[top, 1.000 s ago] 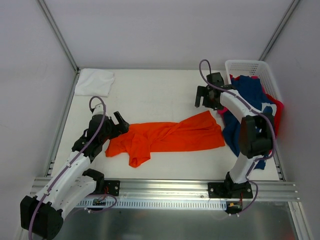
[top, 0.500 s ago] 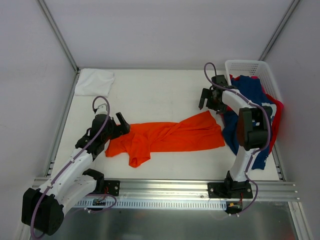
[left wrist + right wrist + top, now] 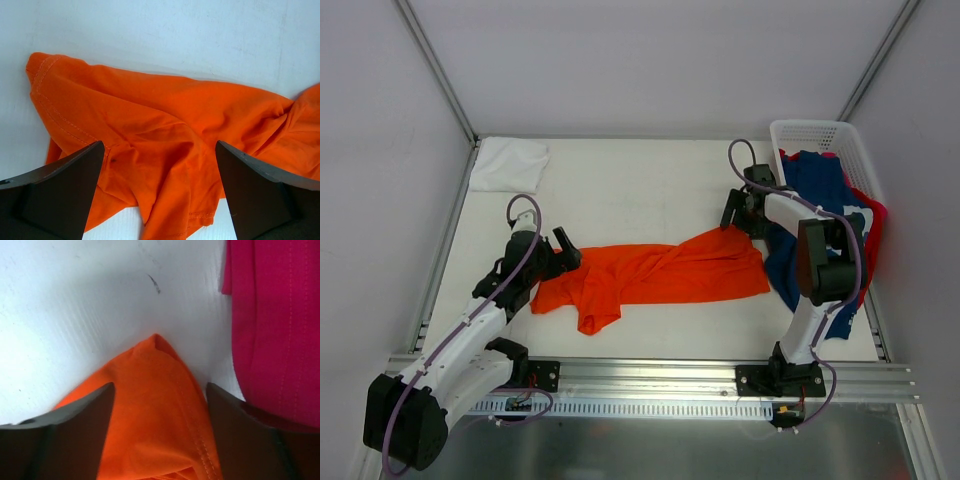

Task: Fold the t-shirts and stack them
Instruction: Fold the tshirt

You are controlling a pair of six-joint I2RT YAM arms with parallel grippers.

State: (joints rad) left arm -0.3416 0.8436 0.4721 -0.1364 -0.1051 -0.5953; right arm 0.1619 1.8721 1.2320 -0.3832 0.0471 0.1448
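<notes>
The orange t-shirt (image 3: 655, 274) lies crumpled and stretched across the middle of the table. My left gripper (image 3: 563, 256) hovers open over its left end, fingers wide apart above the rumpled cloth (image 3: 165, 125) in the left wrist view. My right gripper (image 3: 732, 218) is low over the shirt's far right corner (image 3: 155, 405), open, with that corner between its fingers. A white t-shirt (image 3: 508, 163) lies folded at the back left. The navy t-shirt (image 3: 815, 195) and the pink-red t-shirt (image 3: 876, 215) spill from the basket; the pink-red one (image 3: 275, 325) is just right of my right gripper.
The white lattice basket (image 3: 817, 133) stands at the back right corner against the wall. Metal frame rails run along the table's left and right edges. Bare white table (image 3: 630, 190) lies behind the orange shirt.
My right gripper has come down and nearer, from beside the basket onto the orange shirt's far right corner, its fingers narrowing slightly. My left gripper has stayed over the shirt's left end.
</notes>
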